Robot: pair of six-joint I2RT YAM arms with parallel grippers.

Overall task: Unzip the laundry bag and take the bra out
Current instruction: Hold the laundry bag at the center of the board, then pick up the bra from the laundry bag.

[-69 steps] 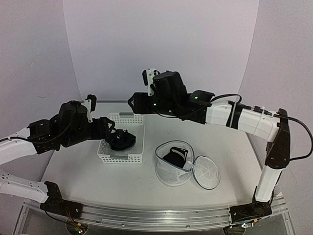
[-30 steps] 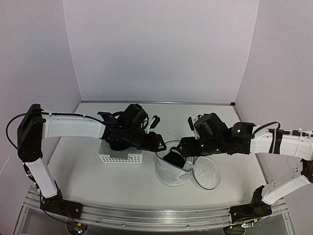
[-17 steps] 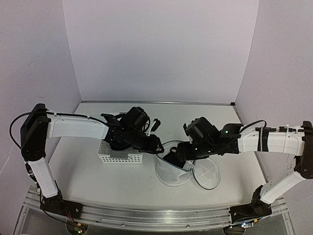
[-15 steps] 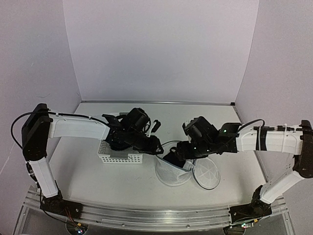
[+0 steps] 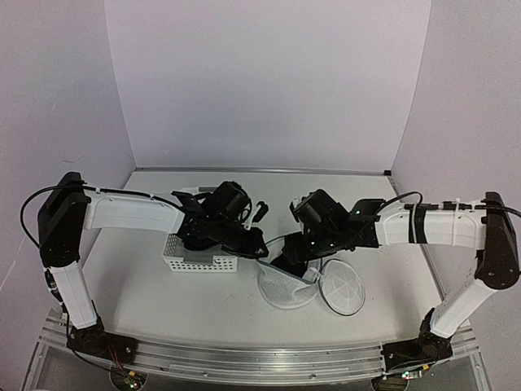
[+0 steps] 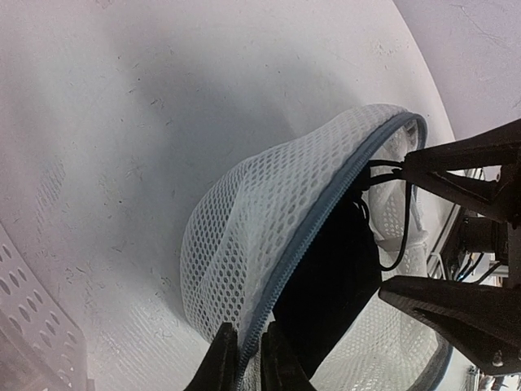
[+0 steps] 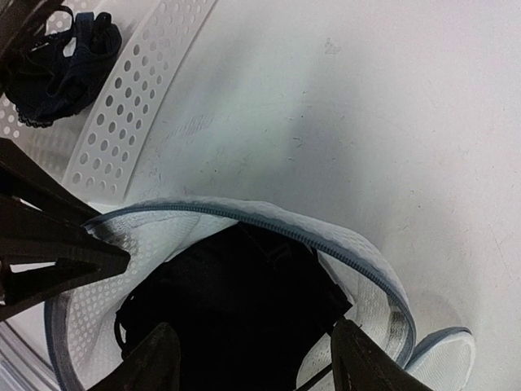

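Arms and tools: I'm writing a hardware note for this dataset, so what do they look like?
The left arm and right arm share white tubular links joined by black joint housings, with thin black cables alongside. A green light shows on the right arm. The left tool and right tool each have two dark tapering fingers.

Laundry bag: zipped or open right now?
Open. The laundry bag has its zipper rim gaping wide, with the black bra showing inside. The left hand pinches the rim; the right hand is open over the bra.
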